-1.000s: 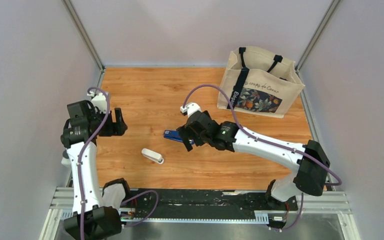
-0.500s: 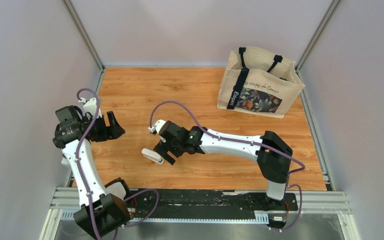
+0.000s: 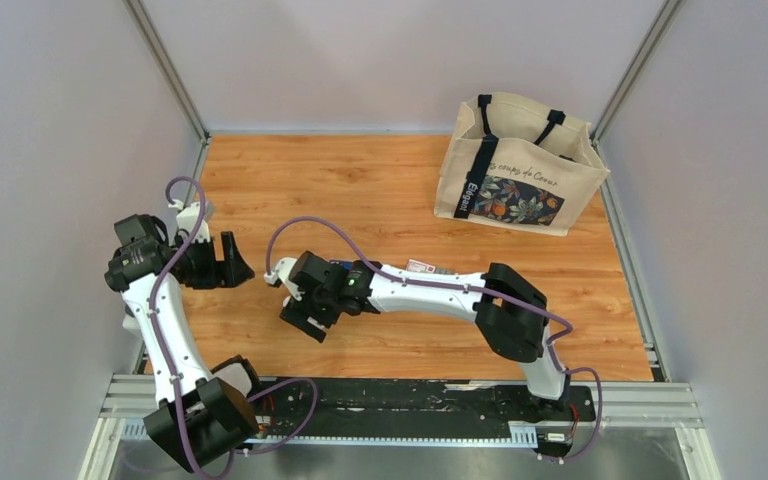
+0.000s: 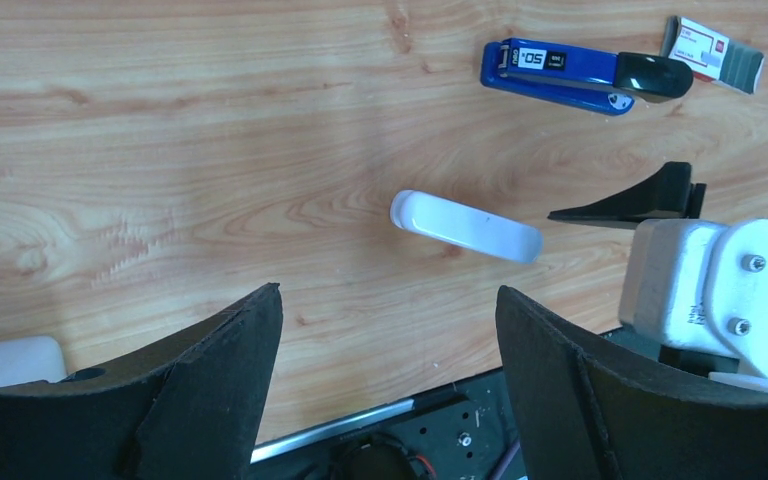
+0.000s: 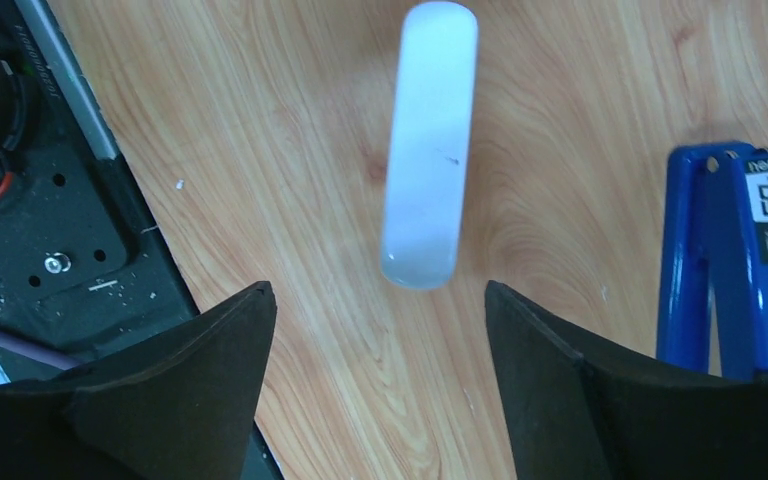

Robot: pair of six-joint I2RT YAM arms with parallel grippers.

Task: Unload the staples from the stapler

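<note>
The table (image 4: 160, 150) surface is smooth wood-grain laminate. The stapler (image 4: 570, 78), upper right of the left wrist view, is glossy blue with a shiny black plastic end. The white stapler (image 5: 428, 145) is smooth plastic. The bag (image 3: 520, 165) is matt canvas cloth.

The tabletop (image 3: 360, 180) is lit brightly and evenly from above, and only faint, soft shadows are cast. In the right wrist view the white stapler (image 5: 428, 150) is overexposed and slightly blurred.
</note>
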